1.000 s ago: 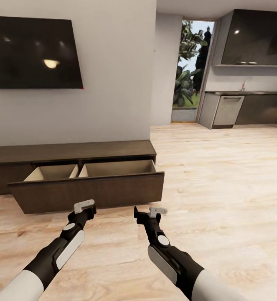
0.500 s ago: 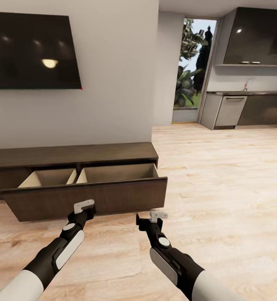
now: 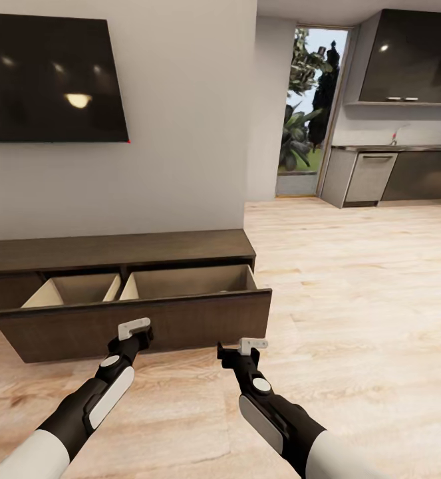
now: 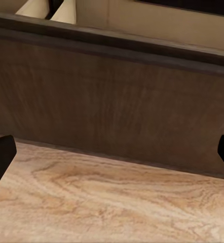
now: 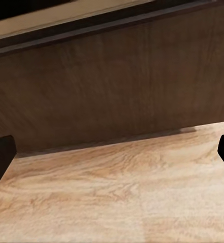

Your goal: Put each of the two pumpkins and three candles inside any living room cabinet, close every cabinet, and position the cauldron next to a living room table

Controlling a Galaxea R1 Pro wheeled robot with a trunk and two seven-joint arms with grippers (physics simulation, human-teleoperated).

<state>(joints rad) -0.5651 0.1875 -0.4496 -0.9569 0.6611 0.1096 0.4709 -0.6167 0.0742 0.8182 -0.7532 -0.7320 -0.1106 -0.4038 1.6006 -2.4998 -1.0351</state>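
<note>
Cabinet (image 3: 114, 249) drawer (image 3: 134, 319) pulled out, something small and pale in the right compartment, left gripper (image 3: 135, 328) and right gripper (image 3: 244, 347) spread wide, holding nothing, near drawer front

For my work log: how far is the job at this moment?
Done: the cabinet drawer stands pulled open; something small and pale shows in its right compartment. In hand: nothing; left gripper and right gripper are open. Left: store pumpkins and candles, close the drawer, place the cauldron.
</note>
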